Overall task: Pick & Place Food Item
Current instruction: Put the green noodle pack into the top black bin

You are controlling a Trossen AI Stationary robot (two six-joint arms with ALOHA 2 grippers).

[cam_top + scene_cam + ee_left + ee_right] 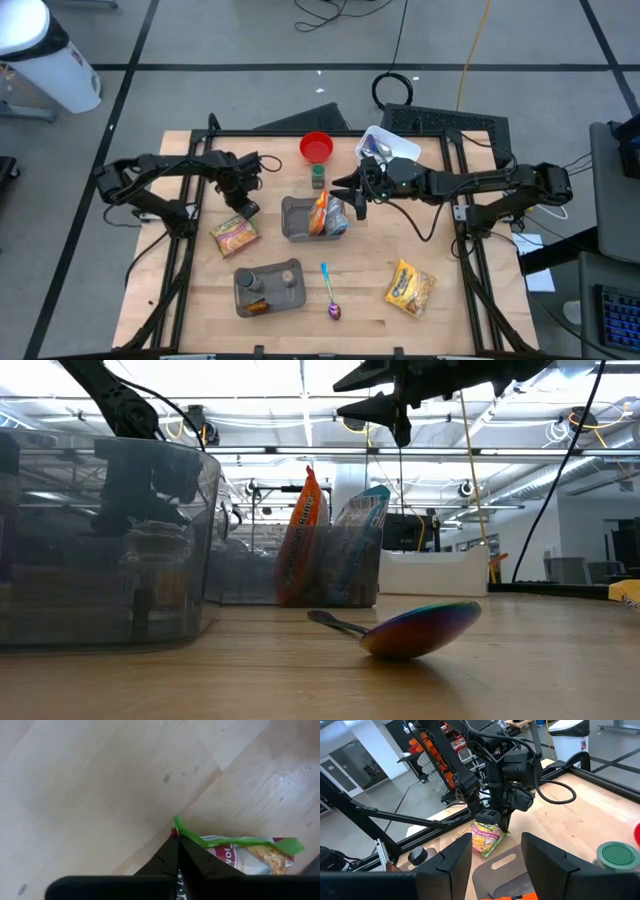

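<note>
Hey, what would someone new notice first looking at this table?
Probably the left gripper, jaws shut on the edge of the green-trimmed noodle packet at the table's left side. Next, the right gripper hovering open over the grey bin of snack bags mid-table, with the red bowl behind it.

The bench [200, 300] has a pale wooden top inside a dark metal frame. It stands on a grey floor [250, 40] marked with dark lines. On the floor at the far side lie black cables [330, 12] and a yellow cable [470, 50]. A white bin [45, 60] stands at the far left. Long ceiling lights [300, 380] shine over the hall behind.
</note>
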